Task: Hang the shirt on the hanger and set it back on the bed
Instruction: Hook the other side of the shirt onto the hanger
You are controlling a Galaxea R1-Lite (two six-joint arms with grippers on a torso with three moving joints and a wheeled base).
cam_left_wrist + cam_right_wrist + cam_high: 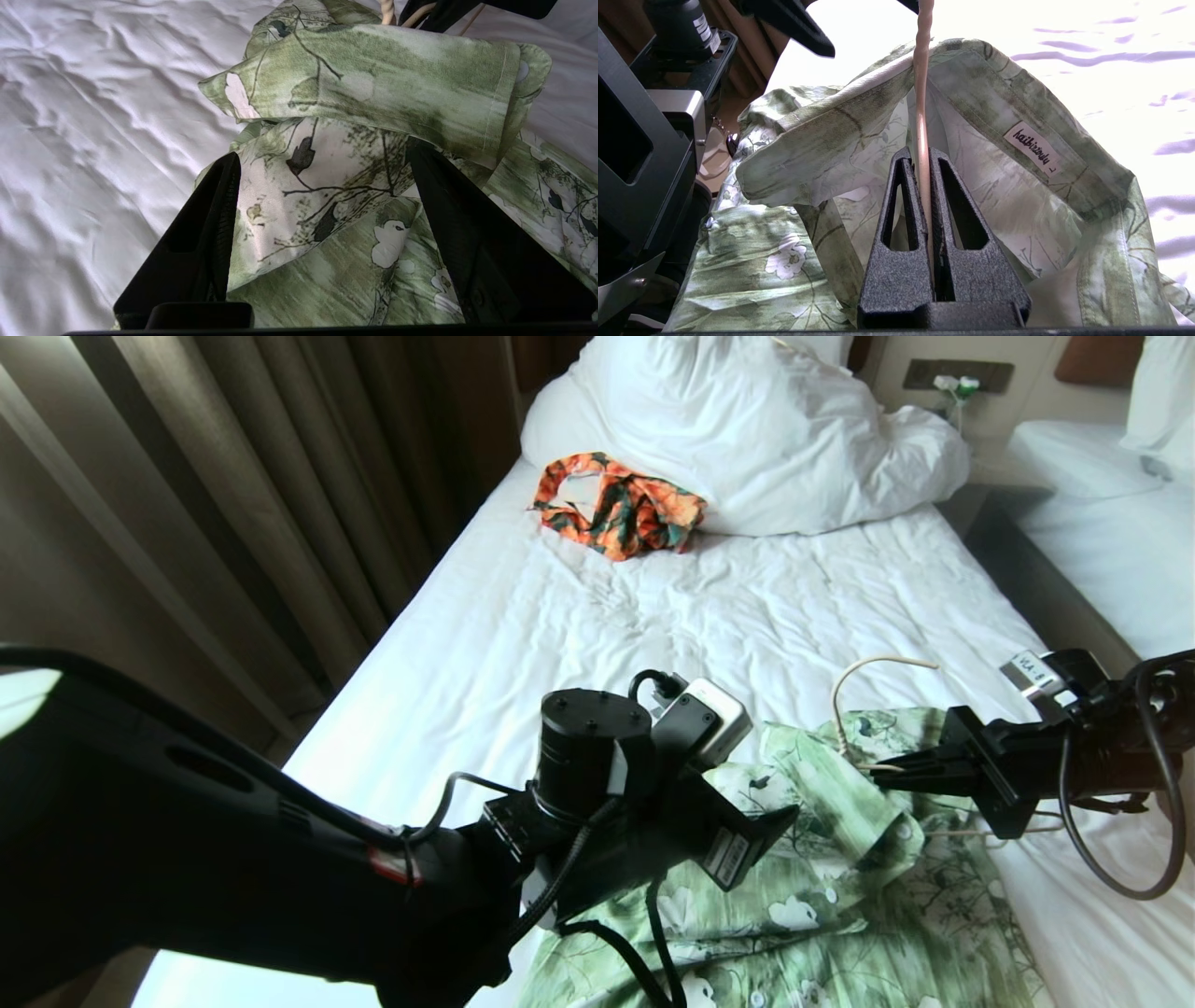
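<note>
The bed (579,616) carries the shirt (822,859), which is spread at its near end beneath both arms. The hanger (922,140) is threaded through the collar and is clamped between the fingers of the right hand (924,163), reaching in level. The left hand (322,158) is held wide apart over the fabric, gripping nothing.

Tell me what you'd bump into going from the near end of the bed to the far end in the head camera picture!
Pale green flowered shirt → curved cream hook of the thin hanger → crumpled orange-and-dark-green patterned garment → big white duvet.
</note>
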